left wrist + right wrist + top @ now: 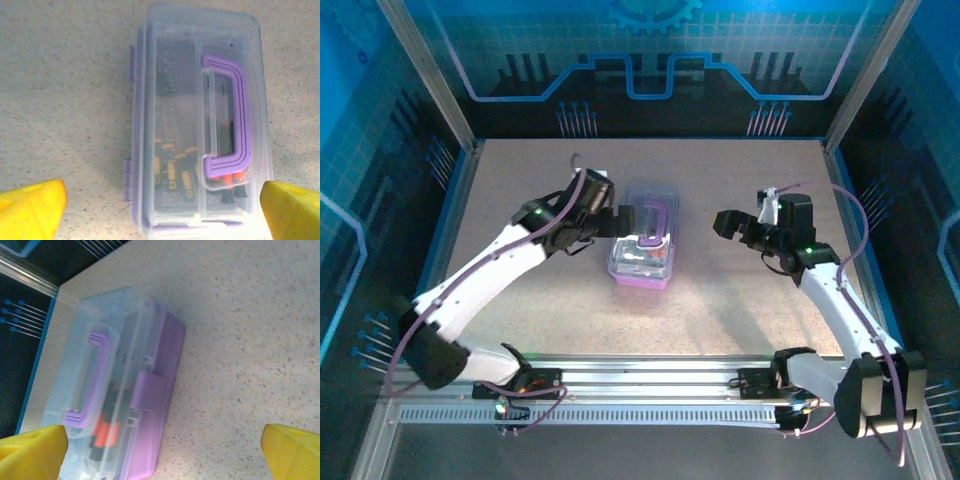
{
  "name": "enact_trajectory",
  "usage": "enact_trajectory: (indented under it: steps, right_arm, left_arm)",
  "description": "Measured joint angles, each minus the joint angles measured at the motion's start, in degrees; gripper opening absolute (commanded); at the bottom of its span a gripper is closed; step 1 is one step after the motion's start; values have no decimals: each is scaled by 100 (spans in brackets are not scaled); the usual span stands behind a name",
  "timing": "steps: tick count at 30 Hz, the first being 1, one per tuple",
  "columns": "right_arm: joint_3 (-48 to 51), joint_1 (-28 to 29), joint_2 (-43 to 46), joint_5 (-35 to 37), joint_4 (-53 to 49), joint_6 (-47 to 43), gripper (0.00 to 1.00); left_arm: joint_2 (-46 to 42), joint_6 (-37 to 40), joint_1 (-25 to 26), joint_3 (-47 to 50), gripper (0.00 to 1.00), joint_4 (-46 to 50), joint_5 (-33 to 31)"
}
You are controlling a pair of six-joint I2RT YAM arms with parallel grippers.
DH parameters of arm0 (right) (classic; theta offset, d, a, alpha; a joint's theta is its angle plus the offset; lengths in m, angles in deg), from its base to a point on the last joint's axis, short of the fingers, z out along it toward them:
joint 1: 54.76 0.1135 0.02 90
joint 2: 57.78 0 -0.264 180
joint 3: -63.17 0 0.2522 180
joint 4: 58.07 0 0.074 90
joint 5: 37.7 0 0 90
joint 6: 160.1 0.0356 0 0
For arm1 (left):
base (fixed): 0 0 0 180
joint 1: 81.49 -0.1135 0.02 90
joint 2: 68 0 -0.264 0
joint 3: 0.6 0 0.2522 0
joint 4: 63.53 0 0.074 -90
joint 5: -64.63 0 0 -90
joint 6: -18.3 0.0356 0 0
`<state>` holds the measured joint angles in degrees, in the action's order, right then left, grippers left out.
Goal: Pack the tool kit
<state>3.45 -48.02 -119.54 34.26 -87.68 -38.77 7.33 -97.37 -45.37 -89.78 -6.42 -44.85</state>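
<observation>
Both pincers are released: left gripper (623,219) at nine o'clock of the case (641,247), right gripper (727,222) at three. The lid looks down; best press the three-o'clock latch (150,390) squarely, bracing opposite.

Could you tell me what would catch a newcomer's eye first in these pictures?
The purple tool case sits mid-table with its clear lid down, and screwdrivers with yellow and orange handles show through it near the purple handle. The left gripper is open close by its left side. The right gripper is open too, apart to the right.
</observation>
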Motion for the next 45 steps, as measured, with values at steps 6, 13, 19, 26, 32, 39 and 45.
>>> enact_trajectory:
  steps: [6, 13, 19, 26, 32, 39, 45]
  right_arm:
    - [98, 422, 643, 706, 372, -173, 100]
    - [2149, 450, 935, 883, 3268, -1325, 100]
    - [3171, 450, 466, 946, 5130, -2159, 100]
    - [3036, 450, -138, 841, 5930, -2817, 100]
    - [3036, 448, -385, 824, 6140, -2876, 100]
    - [3174, 444, -273, 1069, 6450, -2835, 100]
    - [3388, 442, -129, 1276, 6546, -2918, 100]
  left_arm:
    - [-1690, 42, 7, 1720, 99, -935, -1091]
    - [-3097, 1423, -131, 4996, 99, -4046, -1523]
    - [-3246, 2516, -977, 6494, 99, -6135, -1692]
    - [-1893, 2732, -2188, 6835, 99, -8317, -1443]
    - [101, 2756, -2487, 6841, 99, -10155, -1130]
    - [1423, 2796, -2962, 6376, 99, -11042, -321]
    - [1445, 2708, -3198, 5499, 99, -10257, 160]
